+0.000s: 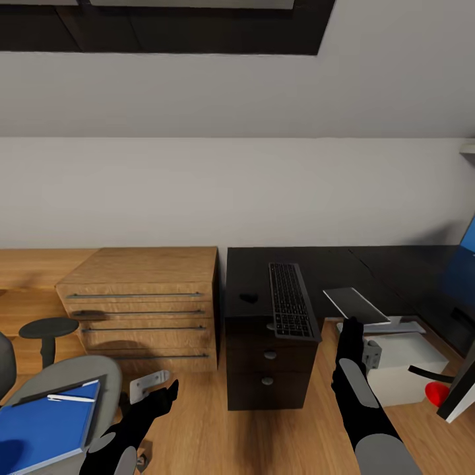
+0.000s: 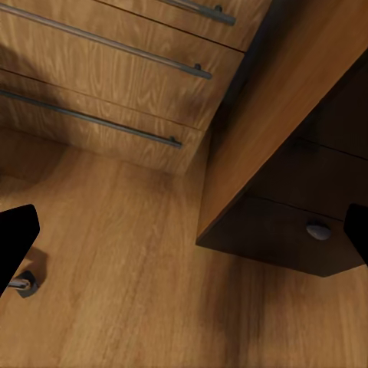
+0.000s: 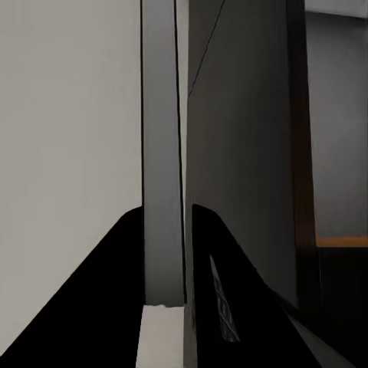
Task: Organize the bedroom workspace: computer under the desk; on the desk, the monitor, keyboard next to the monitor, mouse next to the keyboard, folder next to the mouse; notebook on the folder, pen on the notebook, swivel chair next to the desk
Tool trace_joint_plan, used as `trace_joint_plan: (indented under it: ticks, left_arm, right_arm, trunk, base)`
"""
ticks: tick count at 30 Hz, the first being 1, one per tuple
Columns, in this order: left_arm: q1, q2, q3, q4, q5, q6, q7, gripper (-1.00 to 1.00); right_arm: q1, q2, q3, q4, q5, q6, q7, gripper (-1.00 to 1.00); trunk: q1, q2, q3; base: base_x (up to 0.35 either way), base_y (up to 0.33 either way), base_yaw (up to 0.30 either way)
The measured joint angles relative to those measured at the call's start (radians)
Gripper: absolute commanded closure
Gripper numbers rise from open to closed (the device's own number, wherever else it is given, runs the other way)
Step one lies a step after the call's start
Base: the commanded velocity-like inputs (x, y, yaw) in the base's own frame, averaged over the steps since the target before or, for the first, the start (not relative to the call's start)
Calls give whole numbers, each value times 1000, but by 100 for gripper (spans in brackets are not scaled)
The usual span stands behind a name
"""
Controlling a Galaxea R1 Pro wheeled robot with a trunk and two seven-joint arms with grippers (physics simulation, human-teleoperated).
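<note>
The keyboard [image 1: 290, 300] lies on the black desk [image 1: 343, 264], its near end past the front edge. The mouse [image 1: 249, 297] sits on the desk beside it. At lower left, the grey swivel chair [image 1: 99, 373] carries the blue folder [image 1: 39, 429], with the black notebook [image 1: 72, 386] and white pen [image 1: 69, 398] on top. My right gripper [image 1: 351, 324] [image 3: 165, 211] is shut on a thin light-grey slab [image 1: 356, 303] [image 3: 162, 153] at the desk front; I cannot tell what it is. My left gripper [image 1: 158, 389] [image 2: 184, 234] hangs open over the floor.
A low light-wood drawer cabinet [image 1: 145, 297] [image 2: 100, 69] stands left of the desk's black drawers [image 1: 267, 369] [image 2: 307, 222]. A white box [image 1: 409, 363], a red object [image 1: 435, 394] and a slanted black-and-white panel [image 1: 458, 392] crowd the lower right. A blue panel [image 1: 470, 237] shows far right.
</note>
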Motion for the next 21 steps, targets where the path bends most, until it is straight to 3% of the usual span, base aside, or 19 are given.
trace_joint_plan:
  ticks: [21]
  left_arm:
    - [0, -6, -1, 6, -3, 2, 1, -100]
  right_arm:
    - [1, -1, 6, 21, 4, 25, -1, 100]
  trunk:
    - [0, 0, 0]
  base:
    - [0, 0, 0]
